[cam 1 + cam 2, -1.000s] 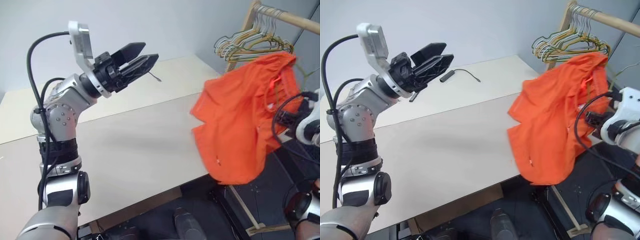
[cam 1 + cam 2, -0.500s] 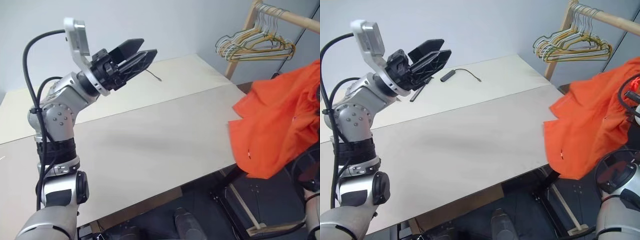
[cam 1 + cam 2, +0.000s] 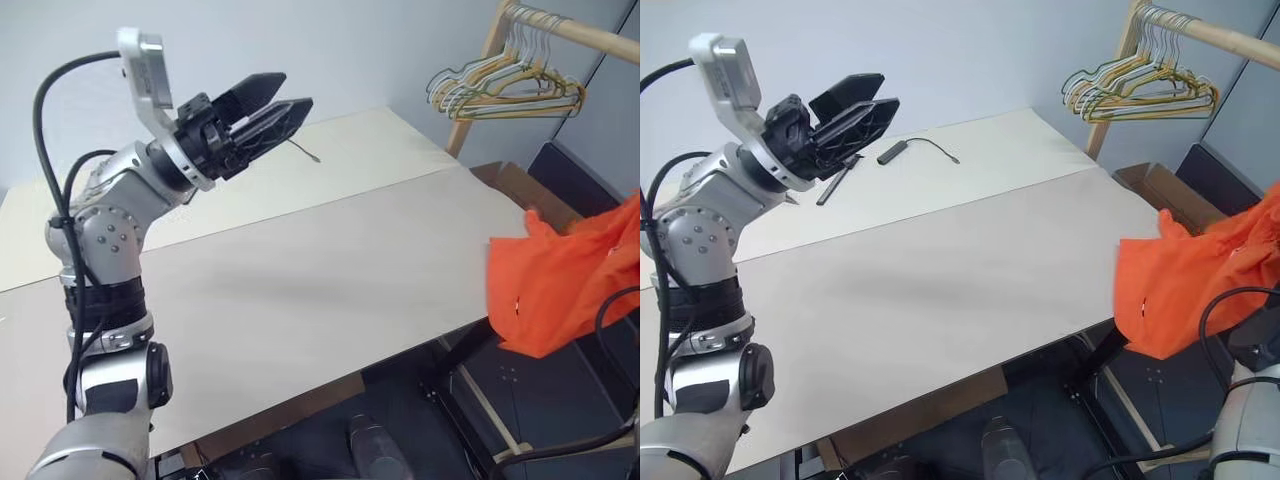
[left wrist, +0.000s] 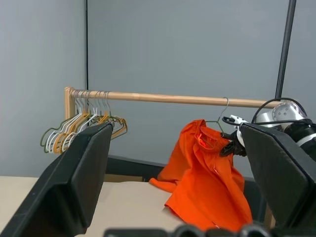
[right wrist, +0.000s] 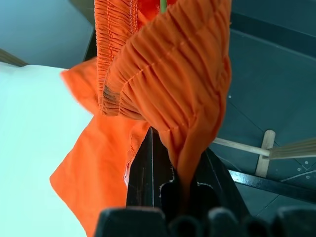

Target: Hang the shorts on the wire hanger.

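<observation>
- The table (image 3: 300, 290) runs pale, flat and smooth across my front. A wooden rail (image 4: 173, 98) runs level beyond its right end.
- The shorts (image 3: 560, 285) are off the table's right edge, well away from my left side. They are bright orange, soft and crumpled, hanging long-ways down.
- From my left wrist I see them draped below the rail, waistband uppermost and legs trailing.
- A bunch of yellow, green and white hangers (image 3: 505, 85) sits crowded near one end of the rail, apart from the shorts.
- My left gripper (image 3: 292, 92) is held high over the table with its black jaws spread wide and nothing between them.
- My right gripper (image 5: 178, 163) is right at the shorts. A fold of the ribbed, gathered waistband runs down between its fingers (image 5: 143, 168), which sit close on the cloth. I read that as a pinch on the fabric.
- The wire hanger (image 4: 226, 104) is thin, dull wire with its small hook up by the rail, directly above the waistband. I can't tell if the hook is fully seated over the rod.
- The right arm is plainly the nearer one. Whatever comes next turns on that hook and the rail just above my right fingers.
</observation>
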Robot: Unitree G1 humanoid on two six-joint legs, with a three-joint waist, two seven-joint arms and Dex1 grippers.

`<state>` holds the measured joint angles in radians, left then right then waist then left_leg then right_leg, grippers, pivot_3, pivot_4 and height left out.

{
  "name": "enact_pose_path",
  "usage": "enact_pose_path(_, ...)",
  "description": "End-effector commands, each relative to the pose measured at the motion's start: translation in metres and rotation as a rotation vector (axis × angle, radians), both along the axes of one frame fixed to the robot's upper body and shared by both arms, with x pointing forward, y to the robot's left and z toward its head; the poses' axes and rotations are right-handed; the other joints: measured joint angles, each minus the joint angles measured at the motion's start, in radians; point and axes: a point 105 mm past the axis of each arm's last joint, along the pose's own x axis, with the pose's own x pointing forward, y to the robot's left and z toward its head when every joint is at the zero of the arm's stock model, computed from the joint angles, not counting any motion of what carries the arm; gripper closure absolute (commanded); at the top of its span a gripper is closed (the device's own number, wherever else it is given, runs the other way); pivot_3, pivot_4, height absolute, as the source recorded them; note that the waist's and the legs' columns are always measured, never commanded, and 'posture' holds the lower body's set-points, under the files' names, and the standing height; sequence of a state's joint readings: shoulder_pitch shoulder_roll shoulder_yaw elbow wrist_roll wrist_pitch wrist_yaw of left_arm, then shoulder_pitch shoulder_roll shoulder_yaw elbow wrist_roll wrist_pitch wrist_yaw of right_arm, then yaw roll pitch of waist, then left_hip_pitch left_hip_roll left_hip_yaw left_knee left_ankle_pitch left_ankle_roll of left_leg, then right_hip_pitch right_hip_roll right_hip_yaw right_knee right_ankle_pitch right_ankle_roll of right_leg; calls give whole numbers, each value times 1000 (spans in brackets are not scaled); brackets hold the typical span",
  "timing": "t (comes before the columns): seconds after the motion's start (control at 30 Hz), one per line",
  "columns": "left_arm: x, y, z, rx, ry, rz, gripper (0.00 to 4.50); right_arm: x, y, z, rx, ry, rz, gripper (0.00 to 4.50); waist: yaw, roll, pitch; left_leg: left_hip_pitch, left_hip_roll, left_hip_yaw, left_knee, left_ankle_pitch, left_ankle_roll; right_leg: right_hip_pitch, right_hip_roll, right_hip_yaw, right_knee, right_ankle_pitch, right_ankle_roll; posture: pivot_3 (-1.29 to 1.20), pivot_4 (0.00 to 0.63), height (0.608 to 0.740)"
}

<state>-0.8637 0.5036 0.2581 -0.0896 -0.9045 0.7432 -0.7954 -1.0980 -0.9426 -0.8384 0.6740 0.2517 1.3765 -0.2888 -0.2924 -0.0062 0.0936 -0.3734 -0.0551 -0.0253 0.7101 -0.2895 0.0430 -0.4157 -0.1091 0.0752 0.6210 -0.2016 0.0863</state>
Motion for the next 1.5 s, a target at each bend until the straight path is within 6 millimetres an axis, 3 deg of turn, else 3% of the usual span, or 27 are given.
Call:
enact_pose_path(0.03,-8,0,8,12,-49,-1,0,1,1,6,-51,-19,7,2970,0,0,0,1,0,0,0,0,0,2,0,0,-2,0,1,-278,85,740)
enact_pose_path(0.33,-7,0,8,20,-54,2,0,-9,-7,28,-358,-7,-77,23,4,2,1,5,1,-1,-1,-1,2,9,0,-1,-10,3,5,-280,82,740)
enact_pose_path(0.5,-7,0,8,19,-56,1,0,-18,-6,60,-761,-27,-196,23,0,2,1,5,1,-1,-1,-1,2,10,0,0,-10,2,7,-283,82,740)
enact_pose_path(0.6,-7,0,8,20,-57,1,0,-22,8,81,-998,-78,-242,23,1,2,1,6,1,-1,-1,-1,2,10,0,1,-9,0,11,-283,83,740)
enact_pose_path(0.73,-5,1,2,50,-59,23,0,-23,62,123,-1350,-377,-201,23,-1,2,1,6,0,-1,-1,-1,2,10,0,1,-10,0,12,-274,84,740)
enact_pose_path(0.77,-5,1,0,58,-59,26,0,-23,70,127,-1379,-429,-180,23,-3,2,1,7,1,0,-1,-1,2,10,1,2,-10,0,12,-274,84,740)
enact_pose_path(0.83,-1,5,-9,83,-54,81,0,-8,109,132,-1388,-593,22,23,-3,2,1,7,0,0,-1,-1,2,10,1,2,-10,0,13,-254,82,740)
enact_pose_path(0.9,2,10,-20,125,-43,142,0,8,148,124,-1344,-709,289,23,-4,1,2,10,1,0,-1,-1,2,12,1,3,-10,0,13,-231,77,740)
enact_pose_path(0.97,0,13,-41,217,-58,195,0,23,192,101,-1232,-759,647,23,-2,1,2,11,2,0,-1,-1,2,13,2,3,-10,1,12,-195,73,740)
enact_pose_path(1.1,-12,19,-83,417,-52,270,0,23,252,52,-1088,-748,1209,23,29,-3,4,13,1,0,-5,-1,2,12,2,4,-11,5,6,-117,75,740)
enact_pose_path(1.23,-29,25,-98,484,-32,300,0,14,275,22,-954,-731,1506,23,91,-8,12,11,1,0,-7,-1,2,7,1,4,-10,5,4,-40,83,740)
enact_pose_path(1.5,-46,40,-103,535,-1,363,0,15,293,4,-845,-714,1685,23,237,-12,14,3,2,0,-11,0,0,-6,0,1,-10,7,-2,49,98,740)
